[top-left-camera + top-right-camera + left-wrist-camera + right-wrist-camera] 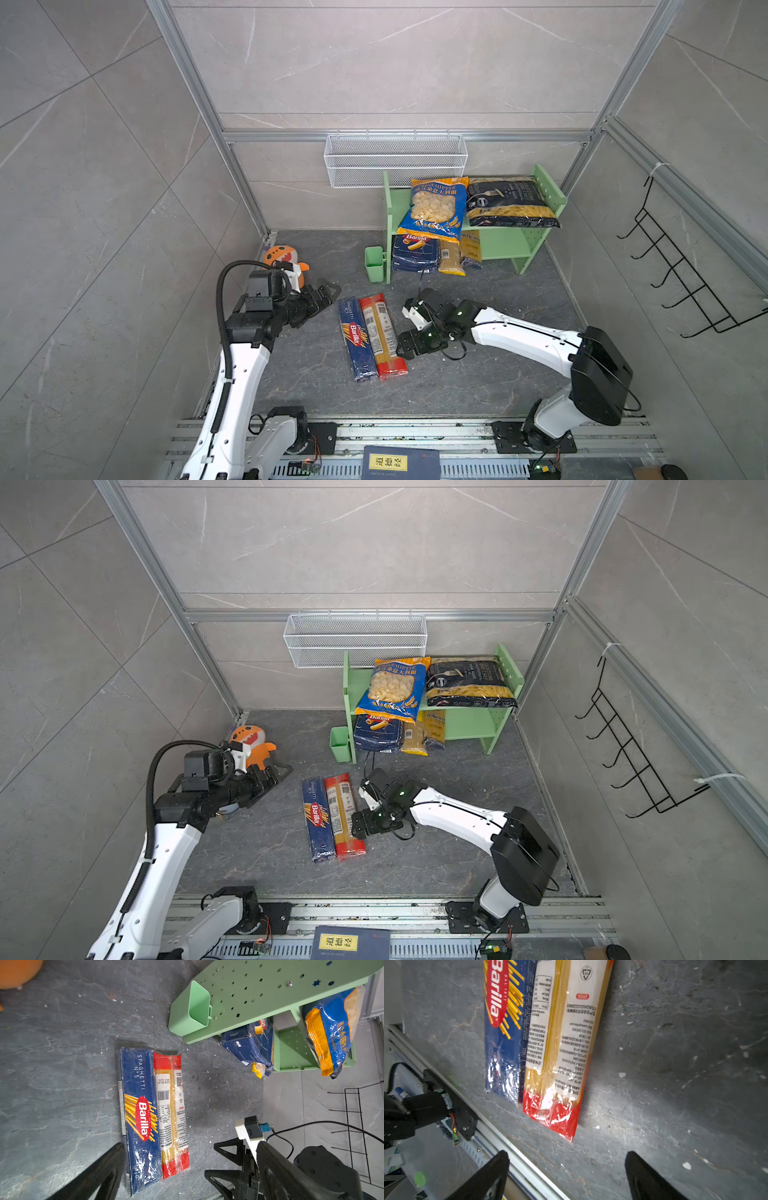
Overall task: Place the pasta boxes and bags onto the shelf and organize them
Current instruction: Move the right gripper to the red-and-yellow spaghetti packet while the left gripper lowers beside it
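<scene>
Two long packs lie side by side on the dark floor: a blue Barilla spaghetti pack (355, 338) (318, 818) (141, 1115) and a red spaghetti bag (382, 336) (345, 816) (554, 1109). My right gripper (402, 347) (566, 1176) hovers open and empty at the red bag's near right edge. Left of the packs' far ends, my left gripper (326, 293) (187, 1188) is open and empty. The mint-green shelf (544, 195) carries an orecchiette bag (436, 208) and a penne bag (511, 203) on top. A rigatoni box (415, 251) and a yellow spaghetti bag (451, 257) stick out from the lower tier.
An orange plush toy (282, 257) sits behind the left arm. A green cup (374, 264) hangs on the shelf's left side, under a white mesh basket (395, 160). A black hook rack (681, 274) is on the right wall. A dark blue book (399, 463) lies by the front rail.
</scene>
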